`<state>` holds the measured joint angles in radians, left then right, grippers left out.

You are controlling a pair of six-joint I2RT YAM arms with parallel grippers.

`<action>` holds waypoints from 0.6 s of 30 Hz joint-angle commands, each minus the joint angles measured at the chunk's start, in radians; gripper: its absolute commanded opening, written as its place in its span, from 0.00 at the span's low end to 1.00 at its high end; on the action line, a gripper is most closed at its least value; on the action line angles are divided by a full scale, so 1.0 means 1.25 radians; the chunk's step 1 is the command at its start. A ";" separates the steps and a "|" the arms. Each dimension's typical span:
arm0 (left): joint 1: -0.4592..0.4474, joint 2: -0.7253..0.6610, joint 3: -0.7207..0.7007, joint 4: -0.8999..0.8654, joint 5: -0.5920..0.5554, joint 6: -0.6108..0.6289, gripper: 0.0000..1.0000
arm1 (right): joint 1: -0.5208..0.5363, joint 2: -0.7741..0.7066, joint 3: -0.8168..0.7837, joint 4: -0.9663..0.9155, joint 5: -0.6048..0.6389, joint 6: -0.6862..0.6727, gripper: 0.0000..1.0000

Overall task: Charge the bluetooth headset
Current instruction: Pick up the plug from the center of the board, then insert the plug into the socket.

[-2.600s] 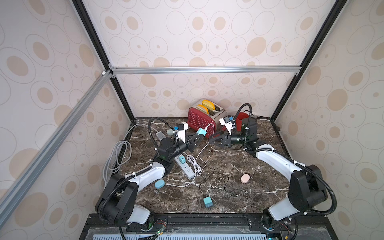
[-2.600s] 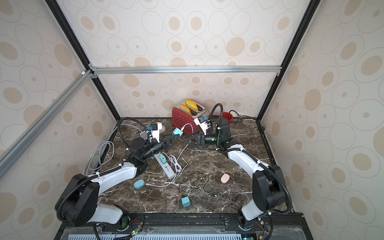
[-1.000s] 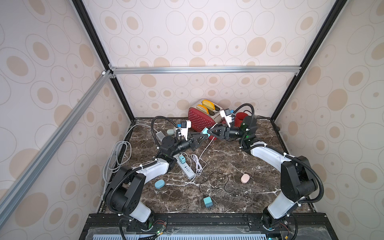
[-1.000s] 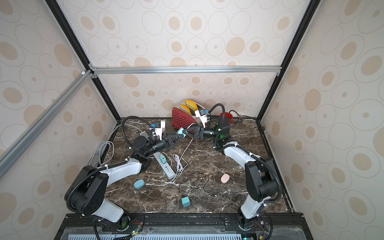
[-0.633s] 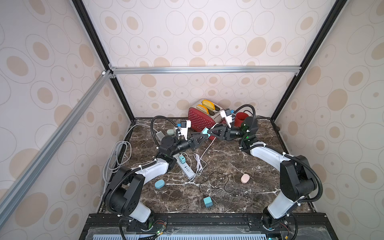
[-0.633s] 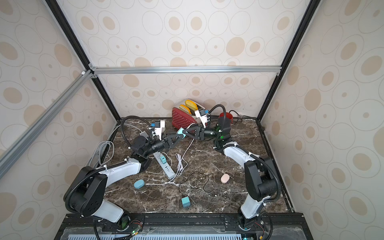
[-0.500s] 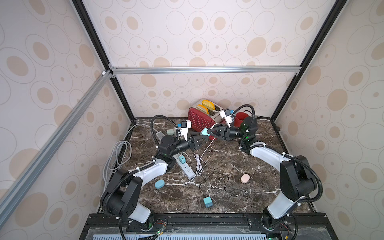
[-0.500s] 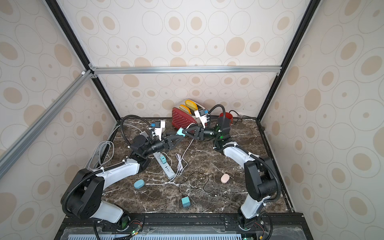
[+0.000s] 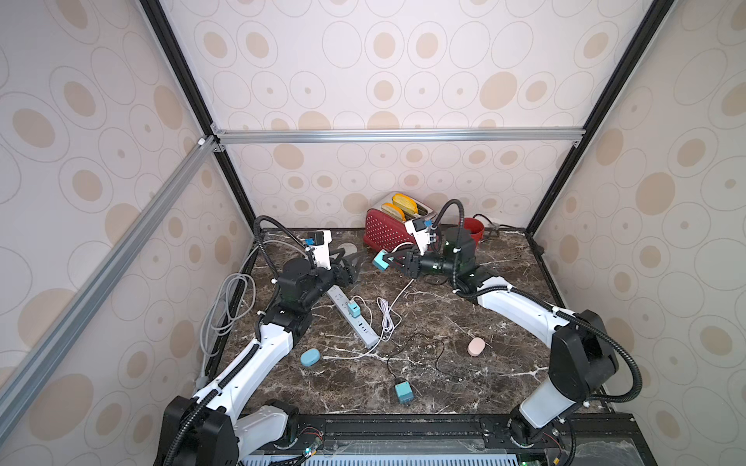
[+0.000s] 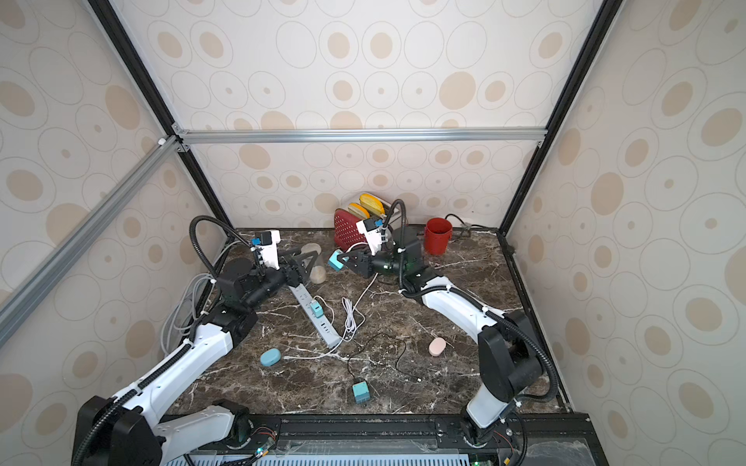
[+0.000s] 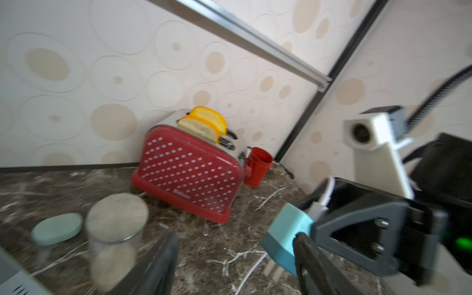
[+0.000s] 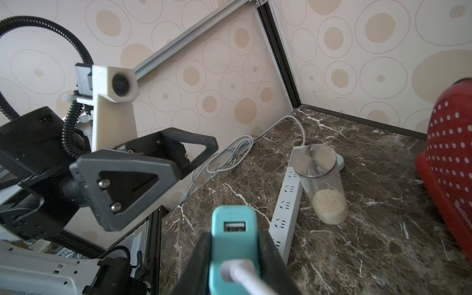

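Right pincer (image 9: 388,261) clamps the teal charger (image 12: 233,229), white cable (image 9: 387,318) plugged in, above the bench (image 9: 512,282). Left pincer (image 9: 352,263) stands wide, empty, just beside it. The blue headset case (image 9: 310,357) lies much nearer the robot's base than the left pincer. Likely left to do: seat the charger in the power strip (image 9: 351,312) below.

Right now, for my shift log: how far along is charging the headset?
Done: the white cable sits in the teal charger. In hand: the right gripper clamps that charger aloft; the left gripper is open, empty. Left: plug the charger into the power strip; the cable's far end lies beside the blue case, connection unclear.
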<state>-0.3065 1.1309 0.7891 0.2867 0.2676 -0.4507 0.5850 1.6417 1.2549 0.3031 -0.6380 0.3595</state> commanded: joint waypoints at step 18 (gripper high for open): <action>0.166 -0.038 -0.067 -0.404 -0.242 0.014 0.71 | 0.204 0.400 0.412 -0.230 0.493 -0.177 0.16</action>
<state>-0.1062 1.0939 0.7376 -0.1997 -0.0433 -0.4309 0.8154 2.0987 1.7077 0.0593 -0.1162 0.2028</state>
